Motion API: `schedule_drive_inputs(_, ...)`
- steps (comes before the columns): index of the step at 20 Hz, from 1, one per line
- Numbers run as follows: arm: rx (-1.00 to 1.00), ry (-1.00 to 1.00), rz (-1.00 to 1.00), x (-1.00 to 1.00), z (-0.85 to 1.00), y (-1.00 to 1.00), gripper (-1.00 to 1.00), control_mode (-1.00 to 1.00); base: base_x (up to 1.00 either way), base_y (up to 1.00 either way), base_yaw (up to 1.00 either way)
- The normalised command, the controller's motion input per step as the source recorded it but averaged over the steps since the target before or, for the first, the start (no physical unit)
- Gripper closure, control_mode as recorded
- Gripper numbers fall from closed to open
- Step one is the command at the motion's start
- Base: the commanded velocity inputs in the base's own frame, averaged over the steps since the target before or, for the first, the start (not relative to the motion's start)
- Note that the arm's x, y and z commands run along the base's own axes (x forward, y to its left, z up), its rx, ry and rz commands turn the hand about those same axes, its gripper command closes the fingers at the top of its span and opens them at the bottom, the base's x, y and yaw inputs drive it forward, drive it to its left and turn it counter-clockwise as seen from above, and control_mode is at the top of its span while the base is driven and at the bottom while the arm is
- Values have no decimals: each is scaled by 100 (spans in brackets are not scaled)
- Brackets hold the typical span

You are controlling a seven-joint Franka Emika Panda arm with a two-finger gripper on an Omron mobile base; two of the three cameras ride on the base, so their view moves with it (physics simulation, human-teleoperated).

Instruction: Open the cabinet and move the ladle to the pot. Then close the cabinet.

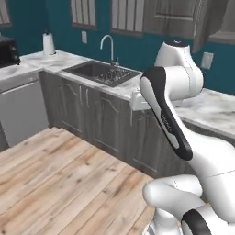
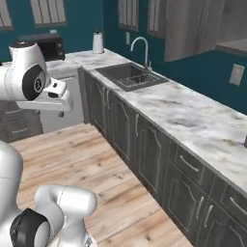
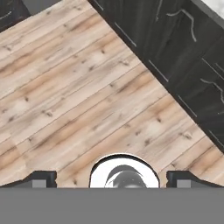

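So the cabinet (image 2: 185, 26) hangs on the teal wall above the marble-look counter (image 2: 193, 120), to the right of the sink (image 2: 129, 75): dark grey wood-grain, tall recessed-panel doors. The counter's veined white and grey stone tops dark lower units, the sink is a square steel basin with a curved faucet (image 1: 108, 46), and a paper towel roll (image 1: 48, 43) stands at the corner. The gripper (image 3: 111, 180) hangs over the pale plank floor (image 3: 78, 96) with its jaws spread wide, holding nothing.
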Motion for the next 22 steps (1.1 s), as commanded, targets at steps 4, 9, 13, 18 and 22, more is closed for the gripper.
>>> schedule_drive_inputs(4, 0, 0, 0, 0, 0, 0, -100, 100, 0, -31, -85)
schedule_drive_inputs(9, 0, 0, 0, 0, 0, 0, -100, 100, 0, -29, -83)
schedule_drive_inputs(13, 0, 0, 0, 0, 0, 0, -100, 100, 0, -10, -80)
schedule_drive_inputs(18, 0, 0, 0, 0, 0, 0, -100, 100, 17, 1, -50)
schedule_drive_inputs(22, 0, 0, 0, 0, 0, 0, -100, 100, 67, 0, -4)
